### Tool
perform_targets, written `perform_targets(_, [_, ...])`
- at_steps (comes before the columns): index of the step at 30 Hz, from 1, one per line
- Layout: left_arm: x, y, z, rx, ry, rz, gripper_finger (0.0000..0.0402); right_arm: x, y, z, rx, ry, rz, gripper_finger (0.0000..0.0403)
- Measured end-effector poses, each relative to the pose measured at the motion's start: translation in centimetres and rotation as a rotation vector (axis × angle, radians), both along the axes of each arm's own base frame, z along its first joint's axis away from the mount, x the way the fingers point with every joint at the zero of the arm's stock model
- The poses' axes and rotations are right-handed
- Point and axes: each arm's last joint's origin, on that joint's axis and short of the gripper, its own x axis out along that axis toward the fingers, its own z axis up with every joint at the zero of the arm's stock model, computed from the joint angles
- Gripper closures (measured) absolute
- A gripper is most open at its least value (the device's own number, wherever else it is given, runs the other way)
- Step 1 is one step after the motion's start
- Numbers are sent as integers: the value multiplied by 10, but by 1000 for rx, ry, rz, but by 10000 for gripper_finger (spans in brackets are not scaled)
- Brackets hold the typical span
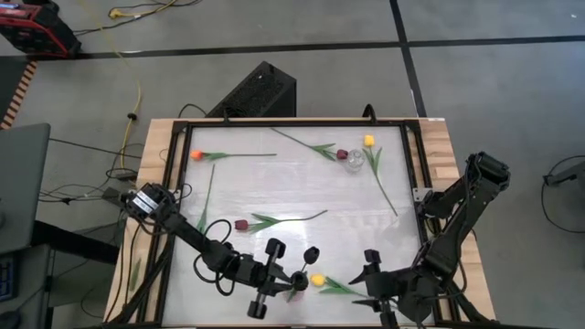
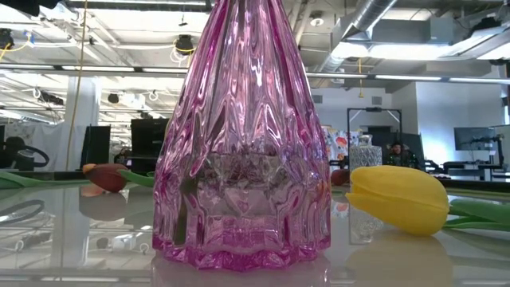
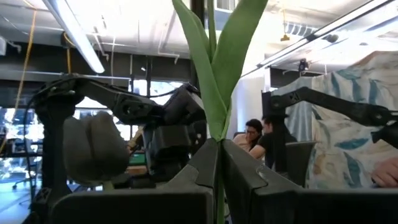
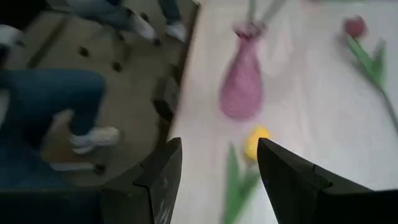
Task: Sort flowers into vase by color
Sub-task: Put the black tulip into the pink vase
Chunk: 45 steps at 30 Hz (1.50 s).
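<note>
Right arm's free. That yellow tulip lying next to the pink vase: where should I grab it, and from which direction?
Grip the thin green stem a little behind the head of the yellow tulip, not the soft head itself. It lies flat on the table beside the pink vase, so come straight down with the open right gripper, fingers across the stem, on the side away from the vase.

left arm (image 1: 196,239): dark jointed links, silver-grey collar near base, black cable looped alongside
right arm (image 1: 454,224): matte black, angular links
my right gripper (image 4: 217,180): two black fingers (image 4: 158,180), tapering to narrow tips
</note>
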Motion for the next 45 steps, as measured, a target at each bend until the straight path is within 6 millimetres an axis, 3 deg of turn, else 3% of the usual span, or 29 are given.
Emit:
perform_targets(4, [0,0,0,1,-1,-2,401,6,10,14,55,-137,99,169])
perform_targets(11, [0,0,-1,6,6,-3,401,22,21,49,-10,-575,226,169])
perform_targets(16, [1,-1,-2,13,23,-8,401,47,27,40,-174,-752,224,175])
perform_targets(23, [1,-2,-4,10,43,2,401,81,16,37,-216,-764,156,185])
perform_targets(33, [-8,-15,-5,24,76,90,395,86,12,40,-201,-783,212,212])
perform_targets(39, [-19,-26,-7,13,131,220,348,92,5,40,-209,-781,195,222])
perform_targets(45, [-18,-30,-16,-6,229,209,284,94,3,40,-206,-780,217,223])
